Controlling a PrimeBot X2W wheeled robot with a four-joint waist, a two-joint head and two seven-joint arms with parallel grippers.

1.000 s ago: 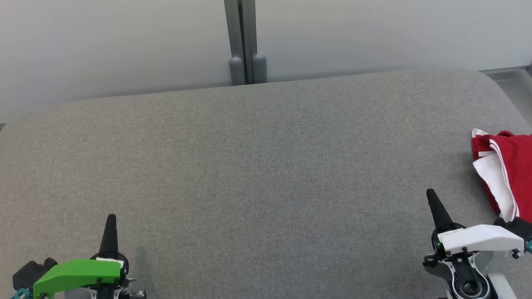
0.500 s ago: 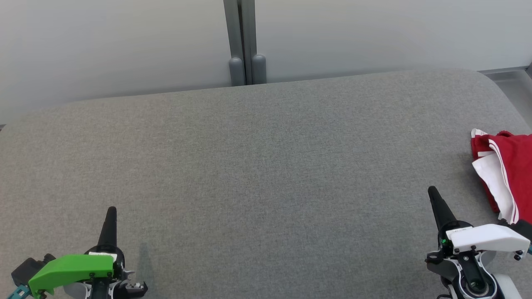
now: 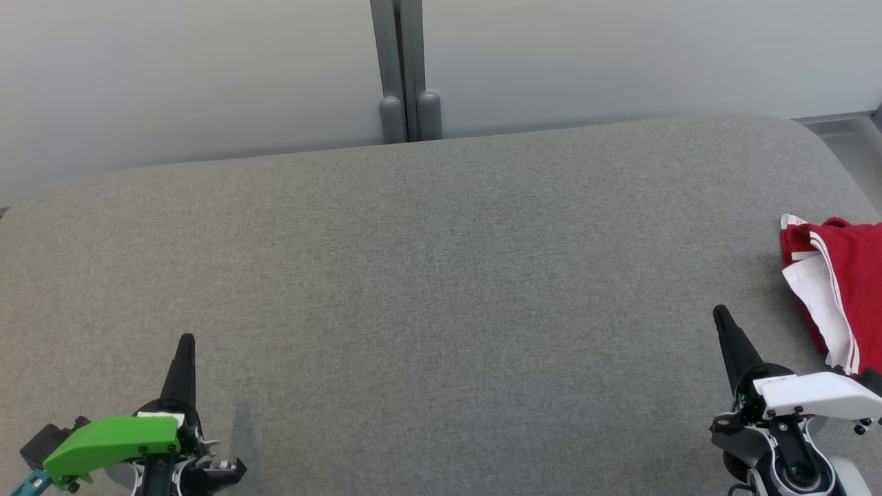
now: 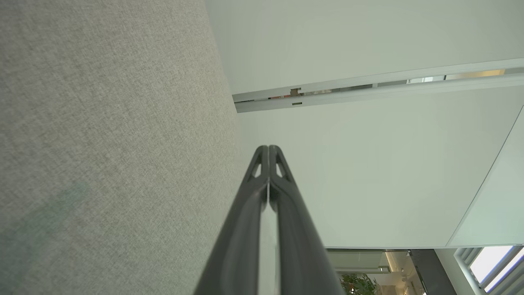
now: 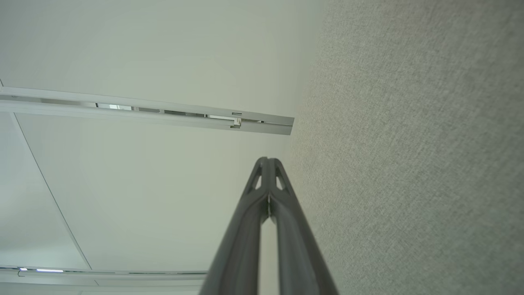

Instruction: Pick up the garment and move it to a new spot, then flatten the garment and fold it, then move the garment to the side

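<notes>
Since both my pincers are pressed together on nothing, there's no grip to grade here. Right pincer [image 3: 722, 318]: fingers together, empty, pointing away from me, low over the grey table [image 3: 441, 275]. Left pincer [image 3: 186, 344]: same, together and empty, well apart from the cloth.

The garment [image 3: 858, 269] (red, white stripes, a white flap on its near side) lies on the table just outboard of my right pincer and a little ahead of its tip. It is near but not touching. The frame edge cuts it off, so I can't tell how many layers it has or how tidy the lay is.

My judgement is that this scene fits two stages. Either the cloth sits off to the side waiting to be fetched, or it is folded and parked at the side with my arms drawn in. The pictures don't settle which.

Either way, the care point is the same. The right pincer is the one close to the cloth, so any travel on that side should keep the tips off the table fabric and wide of that white flap. The flap looks loose and thin, and would likely drag or unfold if brushed. Closed tips would shove the cloth, not hold it. The left pincer is too far away to disturb anything.
</notes>
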